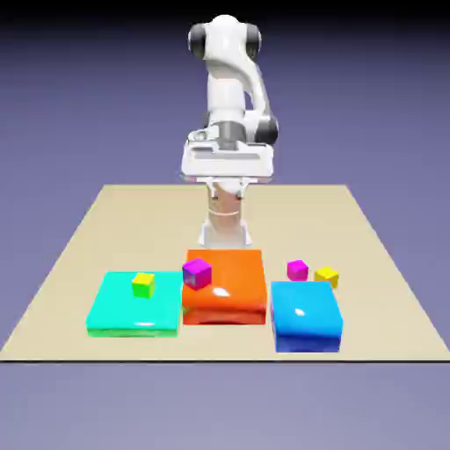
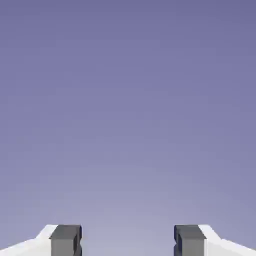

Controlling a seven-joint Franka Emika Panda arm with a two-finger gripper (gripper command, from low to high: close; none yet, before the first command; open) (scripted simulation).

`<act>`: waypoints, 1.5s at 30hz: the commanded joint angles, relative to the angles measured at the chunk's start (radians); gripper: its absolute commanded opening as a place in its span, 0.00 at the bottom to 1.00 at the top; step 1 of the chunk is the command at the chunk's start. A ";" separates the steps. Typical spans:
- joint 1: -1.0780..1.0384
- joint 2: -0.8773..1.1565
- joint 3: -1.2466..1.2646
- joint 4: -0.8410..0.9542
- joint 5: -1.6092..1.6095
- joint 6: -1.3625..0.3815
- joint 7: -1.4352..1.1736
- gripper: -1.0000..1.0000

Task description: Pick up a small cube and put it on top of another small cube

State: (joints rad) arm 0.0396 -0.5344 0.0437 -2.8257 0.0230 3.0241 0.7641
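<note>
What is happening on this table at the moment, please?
The robot arm holds nothing yet: its hand is open, above the table. The small magenta cube sits beside a yellow cube, not yet stacked on the magenta-and-purple cube by the orange block.

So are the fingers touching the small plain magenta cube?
Apart: in the exterior view the fingers hang well above the small plain magenta cube, and backdrop shows between them in the hand view.

Exterior view: raised, facing forward; hand view: backdrop only, perhaps level.
</note>
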 commanded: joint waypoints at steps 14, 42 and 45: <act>0.320 0.413 0.507 -0.182 0.267 -0.150 0.267 0.50; 1.029 0.768 -0.053 -0.057 0.912 0.056 -0.232 0.00; 0.920 0.714 0.033 -0.076 0.813 0.025 -0.155 0.00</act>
State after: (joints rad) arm 0.9597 0.1797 0.0769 -2.9015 0.8351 3.0486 0.6095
